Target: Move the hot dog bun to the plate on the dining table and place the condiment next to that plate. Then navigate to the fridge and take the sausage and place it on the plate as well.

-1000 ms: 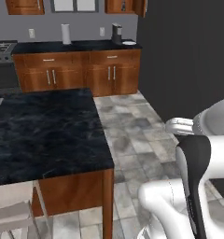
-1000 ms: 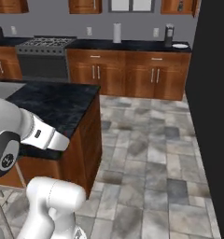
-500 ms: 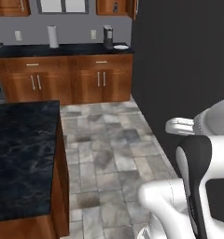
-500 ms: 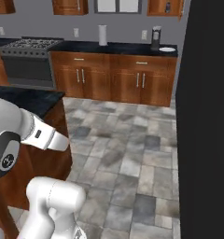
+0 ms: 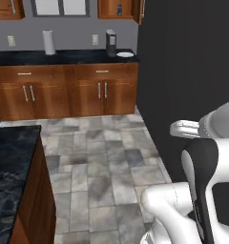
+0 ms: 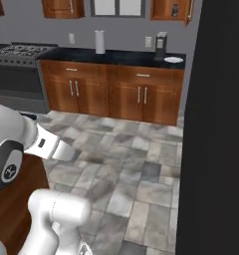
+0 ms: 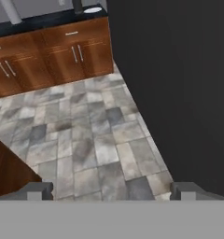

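Observation:
My gripper [image 7: 113,191] is open in the hand view. Its two dark fingertips [image 7: 37,190] stand far apart at the bottom with nothing between them, above grey floor tiles. A corner of the dining table [image 5: 9,176] shows at the lower left of the left base view, with a black marbled top on a brown wood base [image 7: 6,172]. A tall dark flat panel [image 5: 188,66] rises on the right; I cannot tell whether it belongs to the fridge. The hot dog bun, the plate, the condiment and the sausage are out of view.
Wooden cabinets under a black counter [image 5: 64,57] line the back wall. On it stand a white paper-towel roll [image 5: 49,42], a dark coffee machine [image 5: 110,43] and a plain white plate [image 5: 125,54]. A stove [image 6: 17,74] is at the far left. Grey tiled floor [image 5: 102,162] lies open ahead.
The whole picture has shifted left as the base moved: the dining table has slid off to the left and the dark panel now covers the right side. The gripper stays open.

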